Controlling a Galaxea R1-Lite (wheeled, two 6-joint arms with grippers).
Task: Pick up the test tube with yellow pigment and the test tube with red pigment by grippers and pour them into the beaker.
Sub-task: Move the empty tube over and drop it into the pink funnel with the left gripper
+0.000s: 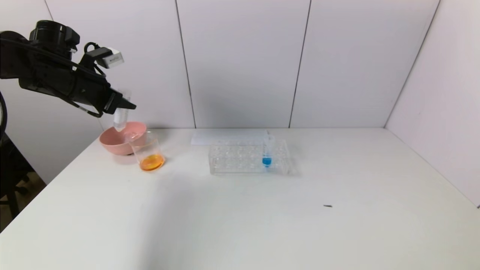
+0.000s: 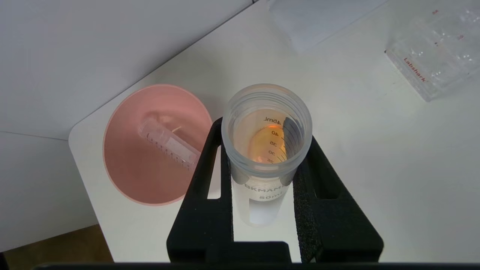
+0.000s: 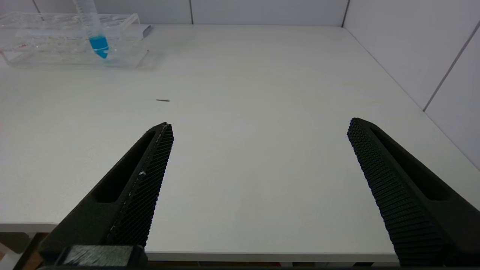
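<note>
My left gripper is shut on a clear test tube and holds it tilted, mouth up, above the pink bowl at the far left. In the left wrist view the fingers clamp this tube. An orange glow shows through it, but I cannot tell which pigment it held. The beaker stands beside the bowl with orange liquid at its bottom. A second, empty tube lies in the bowl. My right gripper is open and empty near the table's front edge.
A clear tube rack stands mid-table and holds a blue-tipped tube; both also show in the right wrist view, the rack and the tube. A white sheet lies behind the rack. A small dark speck lies on the table.
</note>
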